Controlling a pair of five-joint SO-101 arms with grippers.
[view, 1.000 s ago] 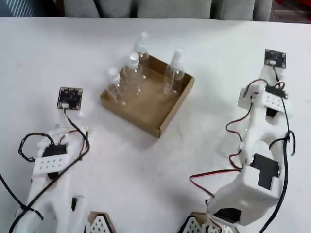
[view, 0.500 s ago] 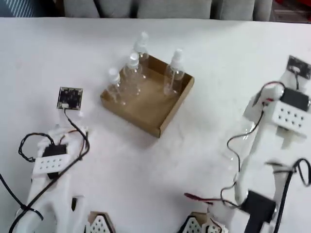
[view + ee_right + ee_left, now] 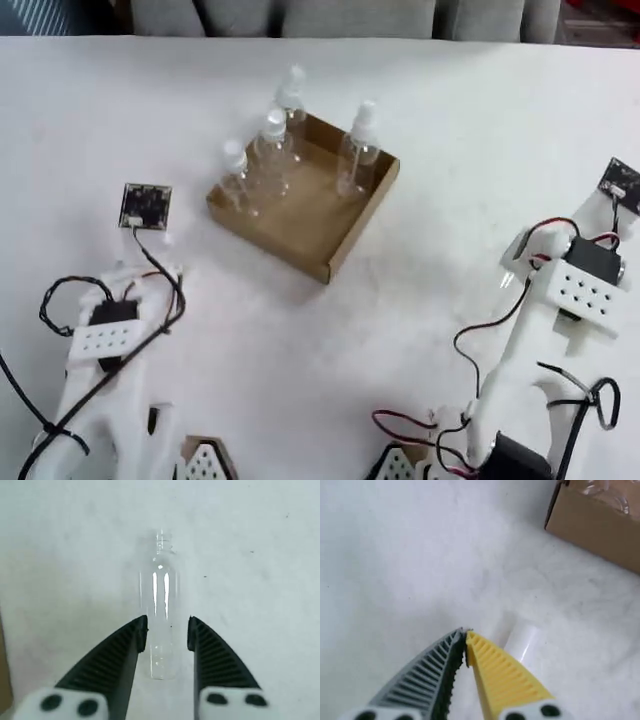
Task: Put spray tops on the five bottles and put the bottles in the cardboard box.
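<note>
A clear bottle (image 3: 162,592) with no top lies on the white table. My right gripper (image 3: 165,627) is open just above it, one black finger on each side of its lower body. The right arm (image 3: 575,290) is at the table's near right. My left gripper (image 3: 465,633) is shut with nothing in it, its grey and yellow tips close over the table. A small white cylinder (image 3: 522,637), possibly a spray top, lies beside it. The cardboard box (image 3: 330,250) sits mid-table and holds several clear bottles with spray tops, such as one (image 3: 358,150) at its right side.
The left arm (image 3: 105,335) is at the near left with black and red cables around it. A corner of the box (image 3: 590,522) appears in the left wrist view. Open white table lies between the two arms and in front of the box.
The right arm has shifted a little further right. The left arm, the box and its bottles have not moved.
</note>
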